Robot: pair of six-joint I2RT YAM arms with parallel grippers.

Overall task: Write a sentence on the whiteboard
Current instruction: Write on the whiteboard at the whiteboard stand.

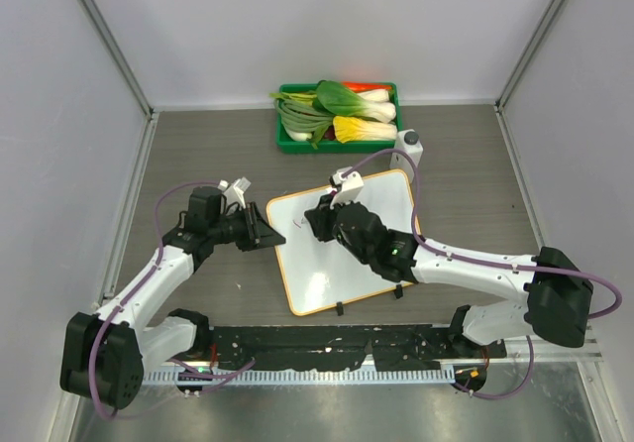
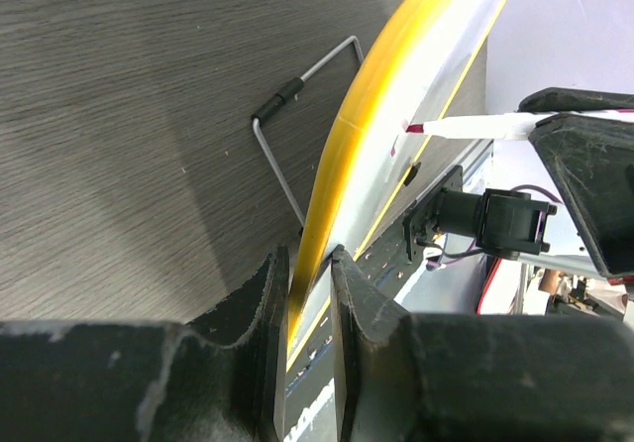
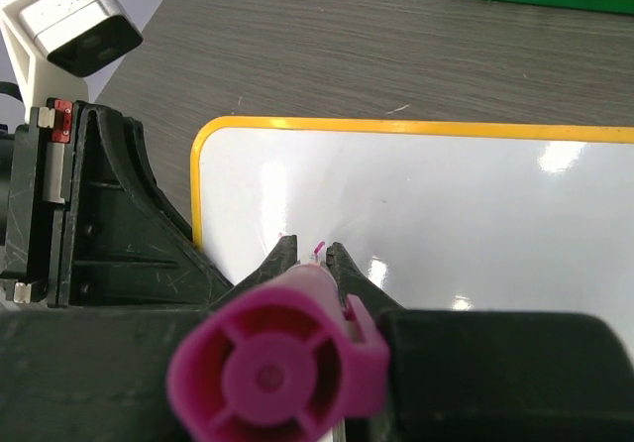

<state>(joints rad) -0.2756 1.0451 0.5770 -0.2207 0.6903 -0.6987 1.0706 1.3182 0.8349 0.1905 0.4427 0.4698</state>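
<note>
One whiteboard [image 1: 327,274], one pink marker [image 3: 287,363], one green tray [image 1: 297,146], two grippers (left gripper [image 2: 309,264], right gripper [image 3: 310,259]).

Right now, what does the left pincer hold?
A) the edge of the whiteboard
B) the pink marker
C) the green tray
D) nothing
A: in the left wrist view the left pincer is closed on the orange edge of the whiteboard, while the marker sits in the right pincer.
</note>
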